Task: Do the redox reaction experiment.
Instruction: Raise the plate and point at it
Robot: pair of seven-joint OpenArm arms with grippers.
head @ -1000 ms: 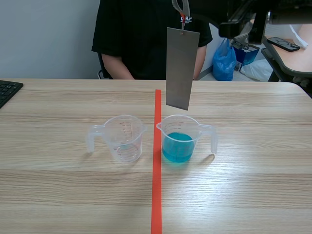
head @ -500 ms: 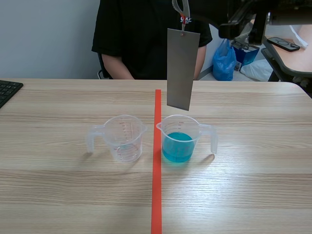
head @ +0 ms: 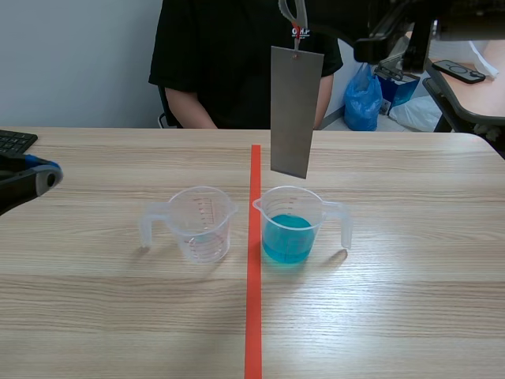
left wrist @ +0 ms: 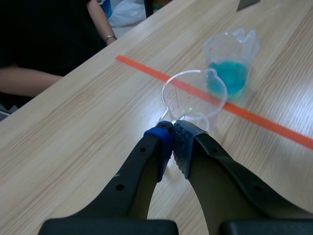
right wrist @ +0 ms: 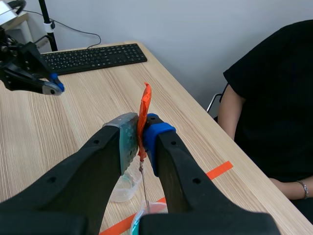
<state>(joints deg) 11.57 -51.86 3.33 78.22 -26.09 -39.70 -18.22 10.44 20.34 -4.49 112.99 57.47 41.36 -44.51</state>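
A grey metal plate (head: 295, 110) hangs upright above the cup of blue liquid (head: 290, 225), its lower edge clear of the rim. My right gripper (head: 293, 12), raised high, is shut on the orange tab (right wrist: 144, 112) at the plate's top; the right wrist view shows my right gripper (right wrist: 140, 132) with both cups far beneath it. An empty clear measuring cup (head: 197, 223) stands left of the red tape line. Well above the table at the far left my left gripper (head: 43, 175) is shut on nothing. Seen from its own wrist, the left gripper (left wrist: 172, 137) has the empty cup (left wrist: 194, 95) just ahead and the blue cup (left wrist: 230, 61) beyond.
A person in a black shirt (head: 229, 63) sits across the table, right behind the plate. A black keyboard (head: 12, 146) lies at the table's far left edge. A blue bag (head: 363, 99) sits on the floor beyond the table.
My left gripper has come into the scene view from the left edge. The plate has not moved; both cups stay put.
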